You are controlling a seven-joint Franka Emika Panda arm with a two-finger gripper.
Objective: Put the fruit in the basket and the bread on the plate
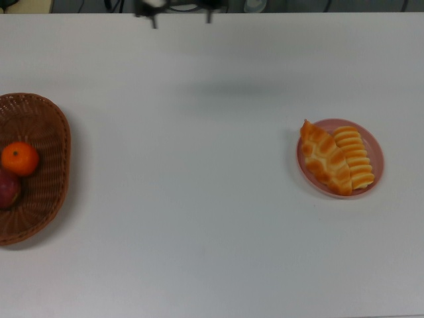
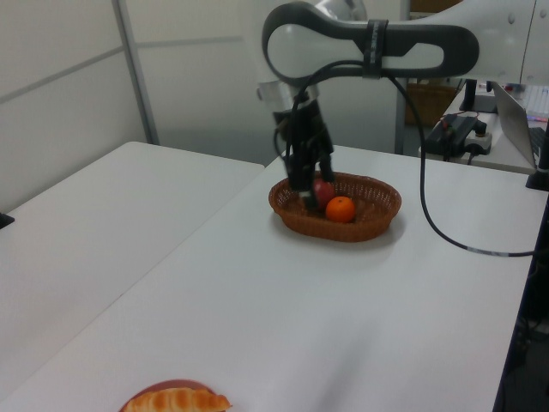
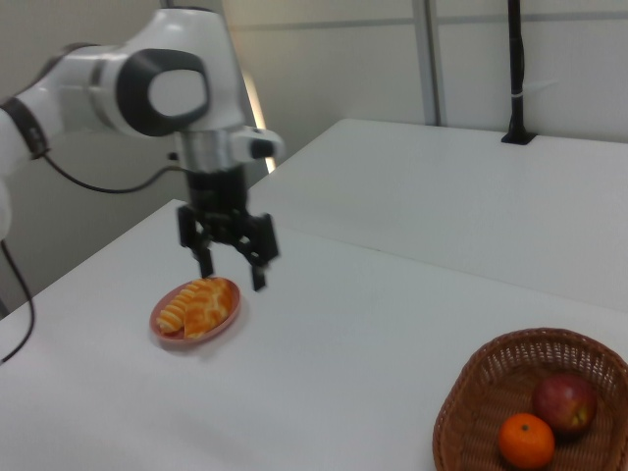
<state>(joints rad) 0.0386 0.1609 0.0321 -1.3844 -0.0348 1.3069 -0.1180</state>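
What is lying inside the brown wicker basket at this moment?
Inside the basket lie two fruits side by side: an orange mandarin and a dark red apple. The woven bottom directly beneath them is covered, so it cannot be seen.

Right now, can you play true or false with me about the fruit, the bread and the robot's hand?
1. Both loaves lie on the pink plate. True: the braided loaf and the ribbed loaf lie side by side on it.
2. The mandarin is on the white table. False: the mandarin sits in the wicker basket.
3. The apple is in the basket next to the mandarin. True.
4. The end effector is holding a loaf. False: the end effector is open, empty and raised above the table.
5. The basket touches the plate. False: in the top view they lie far apart, at opposite sides of the table.
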